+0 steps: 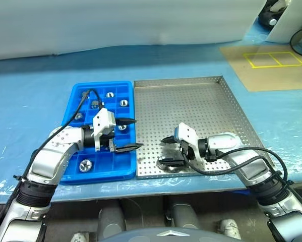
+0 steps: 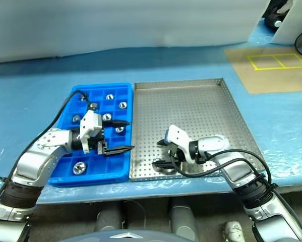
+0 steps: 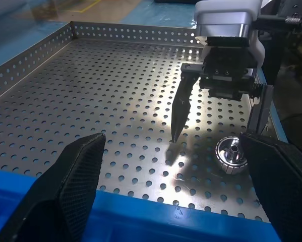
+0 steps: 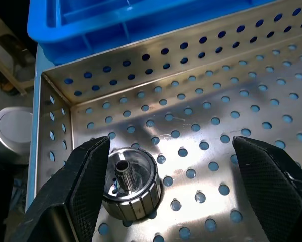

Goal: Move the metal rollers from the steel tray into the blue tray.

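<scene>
The steel tray point(image 1: 201, 101) lies on the table, with the blue tray point(image 1: 70, 174) against its left side. One metal roller point(image 1: 174, 165) sits in the steel tray's front left corner. My right gripper point(image 1: 162, 151) is open and low over that corner. In the right wrist view the roller point(image 4: 128, 182) stands between the fingers, close to one black finger point(image 4: 75, 194). My left gripper point(image 1: 138, 134) is open above the blue tray's right edge, with nothing between its fingers. Several rollers point(image 1: 123, 103) rest in the blue tray's compartments.
A brown board point(image 1: 272, 65) with yellow marked rectangles lies at the back right. Black cables run along both arms. The steel tray's front rim point(image 1: 201, 174) is close to the table's front edge. Blue sheeting covers the table all around.
</scene>
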